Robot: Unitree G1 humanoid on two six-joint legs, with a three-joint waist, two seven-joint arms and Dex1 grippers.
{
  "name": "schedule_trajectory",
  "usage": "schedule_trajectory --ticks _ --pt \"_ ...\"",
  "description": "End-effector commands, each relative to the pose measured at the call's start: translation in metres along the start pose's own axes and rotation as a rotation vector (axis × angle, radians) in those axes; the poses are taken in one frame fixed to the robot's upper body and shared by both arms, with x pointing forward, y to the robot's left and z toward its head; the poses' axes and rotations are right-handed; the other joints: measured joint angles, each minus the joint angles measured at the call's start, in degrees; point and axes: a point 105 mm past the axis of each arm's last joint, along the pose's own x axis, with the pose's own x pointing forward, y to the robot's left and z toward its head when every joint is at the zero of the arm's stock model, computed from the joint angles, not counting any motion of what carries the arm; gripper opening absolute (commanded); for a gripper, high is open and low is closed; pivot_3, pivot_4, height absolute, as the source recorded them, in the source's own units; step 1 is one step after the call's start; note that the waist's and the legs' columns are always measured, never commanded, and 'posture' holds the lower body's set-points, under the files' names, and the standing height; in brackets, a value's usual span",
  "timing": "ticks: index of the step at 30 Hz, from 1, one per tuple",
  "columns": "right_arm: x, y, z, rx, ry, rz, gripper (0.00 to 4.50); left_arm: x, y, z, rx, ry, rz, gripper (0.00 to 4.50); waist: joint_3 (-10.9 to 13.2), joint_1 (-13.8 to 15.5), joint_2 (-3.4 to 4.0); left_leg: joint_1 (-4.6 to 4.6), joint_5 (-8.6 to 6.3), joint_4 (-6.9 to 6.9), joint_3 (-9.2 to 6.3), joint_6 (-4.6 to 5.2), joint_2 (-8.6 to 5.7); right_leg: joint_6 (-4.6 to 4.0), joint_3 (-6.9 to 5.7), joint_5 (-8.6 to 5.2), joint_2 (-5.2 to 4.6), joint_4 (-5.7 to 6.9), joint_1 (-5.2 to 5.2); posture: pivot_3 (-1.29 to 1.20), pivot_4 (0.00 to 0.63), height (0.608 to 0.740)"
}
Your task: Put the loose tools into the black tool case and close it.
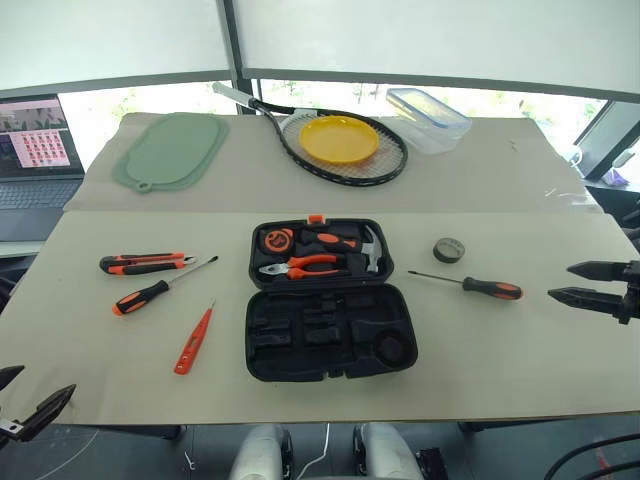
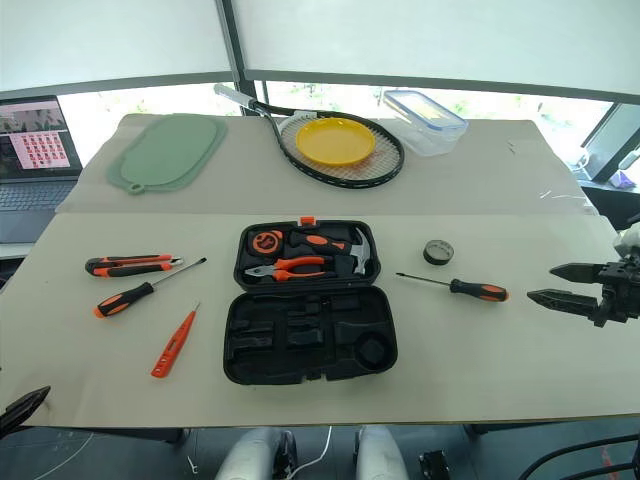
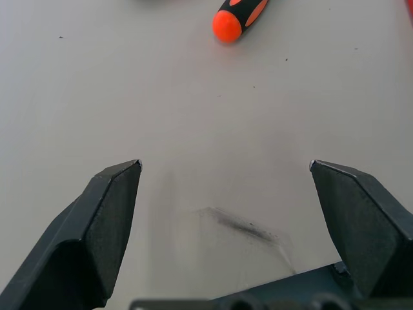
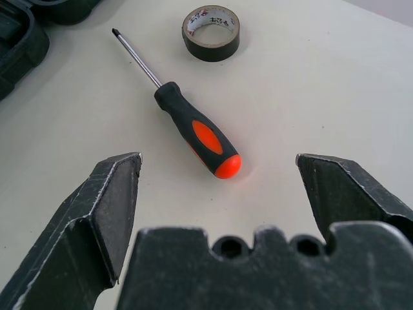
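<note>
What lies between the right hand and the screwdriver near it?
Nothing: in the right wrist view, bare table separates the open right hand from the screwdriver.

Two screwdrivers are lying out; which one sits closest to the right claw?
The screwdriver on the case's right side, beside the tape roll, its orange-tipped handle pointing toward the open right claw. The other screwdriver lies across the case, by the utility knife.

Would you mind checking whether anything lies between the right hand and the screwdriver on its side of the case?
Nothing visible does. The right hand is open, and only bare table separates it from the screwdriver, whose orange handle end points toward it. The tape roll lies beyond the screwdriver, and the tool case sits off past its tip.
</note>
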Motion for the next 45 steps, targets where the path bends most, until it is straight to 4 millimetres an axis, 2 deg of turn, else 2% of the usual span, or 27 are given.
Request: schedule_trajectory --ticks 1,3,6,10,15,17,21,25,30,31,32,39,41,45 --pt "-0.007 -0.003 0.007 -0.047 -0.02 -0.024 4.47 0.0 0.003 0.008 0.03 -0.021 0.011 4.5 0.0 0.0 0.0 0.0 0.0 0.0 0.0 0.0 0.0 0.0 0.0 0.0 0.0 0.0 0.0 0.0 0.15 0.738" --pt "-0.009 -0.006 0.006 -0.069 -0.023 -0.054 4.47 0.008 0.005 0.013 0.035 -0.029 0.008 4.5 0.0 0.1 0.01 0.01 0.0 0.0 0.0 0.0 0.0 0.0 0.0 0.0 0.0 0.0 0.01 0.0 0.15 0.738" --pt "-0.009 -0.005 0.016 -0.101 -0.049 -0.058 4.47 0.019 0.001 0.03 0.043 -0.061 -0.043 4.5 0.0 0.2 0.01 0.03 0.01 0.0 0.0 -0.01 -0.02 0.0 -0.03 0.0 0.0 0.03 0.04 0.0 0.15 0.738" --pt "-0.004 0.012 0.038 -0.138 -0.094 0.035 4.47 0.038 -0.005 0.057 0.092 -0.085 -0.137 4.5 0.0 0.0 0.03 0.03 0.02 0.0 0.0 -0.03 0.0 0.09 -0.01 0.05 0.04 0.08 0.05 0.0 0.15 0.738" --pt "0.011 0.053 0.064 -0.246 -0.139 0.175 4.47 0.066 -0.002 0.078 0.17 -0.072 -0.234 4.5 0.0 0.1 0.07 0.07 0.06 -0.03 -0.03 -0.1 0.02 0.36 -0.08 0.21 0.1 0.22 0.05 0.0 0.15 0.738" --pt "0.021 0.084 0.083 -0.31 -0.188 0.269 4.47 0.086 -0.001 0.084 0.214 -0.046 -0.292 4.5 0.0 0.2 0.14 0.05 0.08 -0.04 -0.04 -0.13 0.03 0.35 -0.1 0.21 0.12 0.24 0.02 0.0 0.15 0.738" --pt "0.03 0.126 0.11 -0.387 -0.264 0.379 4.47 0.115 0.004 0.087 0.251 -0.008 -0.335 4.5 0.0 0.1 0.15 0.04 0.11 -0.09 -0.03 -0.17 0.01 0.34 -0.13 0.21 0.17 0.28 -0.03 0.0 0.15 0.738" --pt "0.035 0.155 0.128 -0.432 -0.32 0.444 4.47 0.136 0.003 0.083 0.262 0.033 -0.381 4.5 0.0 0.1 0.08 -0.03 0.1 -0.11 -0.04 -0.2 0.0 0.33 -0.17 0.23 0.22 0.26 -0.05 0.0 0.15 0.738" --pt "0.039 0.174 0.141 -0.463 -0.355 0.475 4.47 0.152 0.004 0.078 0.284 0.061 -0.396 4.5 0.1 0.3 0.02 -0.1 0.07 -0.11 -0.02 -0.18 -0.02 0.34 -0.21 0.23 0.19 0.23 -0.07 0.0 0.15 0.738" --pt "0.039 0.177 0.143 -0.467 -0.359 0.48 4.5 0.154 0.004 0.078 0.281 0.061 -0.405 3.98 0.1 0.4 0.01 -0.13 0.08 -0.11 -0.02 -0.18 -0.03 0.35 -0.21 0.23 0.19 0.23 -0.1 0.0 0.15 0.738" --pt "0.039 0.179 0.145 -0.468 -0.361 0.481 4.5 0.155 0.003 0.078 0.283 0.062 -0.418 3.76 0.1 0.5 0.01 -0.13 0.08 -0.1 -0.01 -0.18 -0.03 0.35 -0.22 0.23 0.19 0.24 -0.1 0.0 0.15 0.738" --pt "0.038 0.176 0.139 -0.447 -0.349 0.441 4.5 0.15 0.0 0.075 0.311 0.075 -0.488 1.16 0.1 0.9 -0.01 -0.09 0.08 -0.1 -0.03 -0.18 -0.02 0.35 -0.22 0.23 0.19 0.26 -0.06 0.0 0.15 0.738" --pt "0.037 0.174 0.136 -0.438 -0.347 0.431 4.5 0.142 -0.002 0.081 0.299 0.049 -0.513 0.88 0.1 0.8 -0.02 -0.09 0.08 -0.1 -0.03 -0.18 -0.02 0.35 -0.22 0.23 0.19 0.27 -0.06 0.0 0.15 0.738" --pt "0.034 0.17 0.129 -0.423 -0.344 0.406 4.5 0.115 -0.014 0.103 0.259 -0.027 -0.589 0.88 0.1 0.4 -0.1 -0.16 0.07 -0.1 -0.03 -0.17 0.02 0.36 -0.19 0.23 0.2 0.27 -0.13 0.0 0.15 0.738"
